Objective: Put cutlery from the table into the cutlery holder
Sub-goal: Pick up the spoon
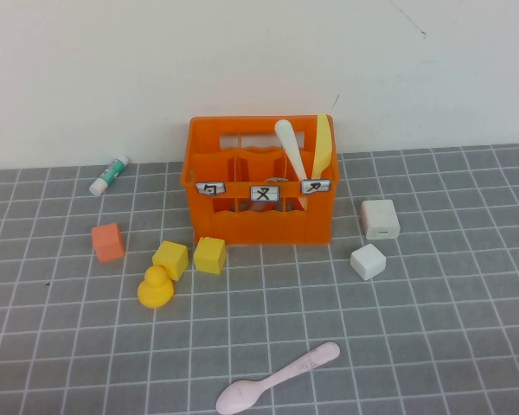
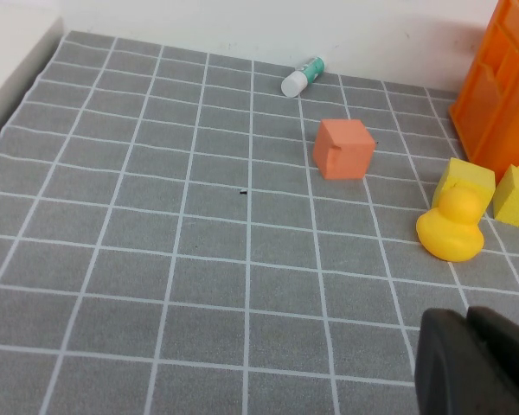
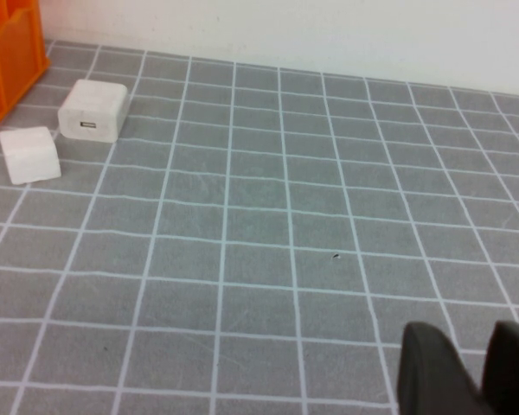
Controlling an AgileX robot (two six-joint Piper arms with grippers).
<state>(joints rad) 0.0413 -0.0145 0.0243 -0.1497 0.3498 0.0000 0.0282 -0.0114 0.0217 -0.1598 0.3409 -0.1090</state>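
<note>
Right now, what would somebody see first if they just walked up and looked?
Probably the bright orange cutlery holder at the back of the table, with a cream-white knife and a yellow knife poking out of its right end. Next, the pale pink spoon lying alone at the front, and the yellow duck front-left of the holder.

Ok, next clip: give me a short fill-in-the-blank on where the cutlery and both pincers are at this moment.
1. The pale pink plastic spoon lies on the grey tiled ____, nearer the camera than the yellow rubber duck.
2. The cream-white plastic knife and yellow plastic knife stand in the orange slatted ____.
3. The left pincer, hovering well away from the duck, is ____.
4. The right pincer holds ____.

Missing words: table; crate; shut; nothing
</note>
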